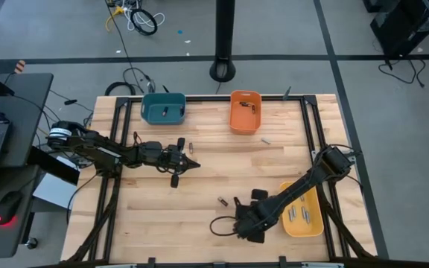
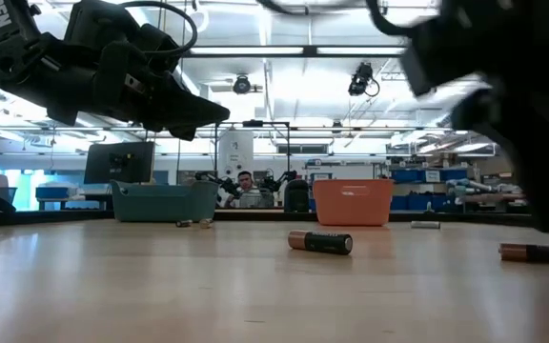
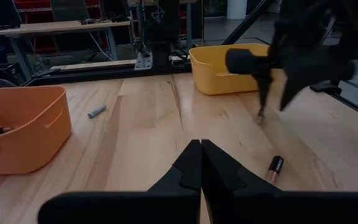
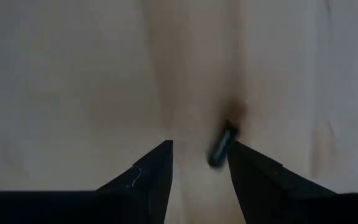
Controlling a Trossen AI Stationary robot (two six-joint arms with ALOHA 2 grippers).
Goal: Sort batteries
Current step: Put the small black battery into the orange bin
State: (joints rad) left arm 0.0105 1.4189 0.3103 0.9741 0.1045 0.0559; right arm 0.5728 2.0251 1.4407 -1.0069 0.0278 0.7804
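Observation:
My right gripper [image 4: 199,146] points down over the table's near middle [image 1: 246,222], open. A small dark battery [image 4: 221,146] lies on the wood between its fingers, close to one of them. Another black battery with a copper end [image 1: 222,200] [image 2: 320,242] lies just beyond it, toward the left. My left gripper [image 1: 192,164] [image 3: 201,144] hovers shut and empty above the table's left middle. A grey battery [image 1: 263,139] lies near the orange bin [image 1: 245,112], and a small one [image 1: 191,147] lies by the left gripper. My right gripper comes at the small dark battery from above, one finger on each side. The battery's end lies right beside one finger [image 4: 247,165]. I cannot tell whether that finger touches it.
A teal bin [image 1: 162,108] and the orange bin stand at the far edge, each with a battery inside. A yellow bin [image 1: 315,223] holding several batteries sits at the near right, under the right arm. Bare wood lies between the two arms.

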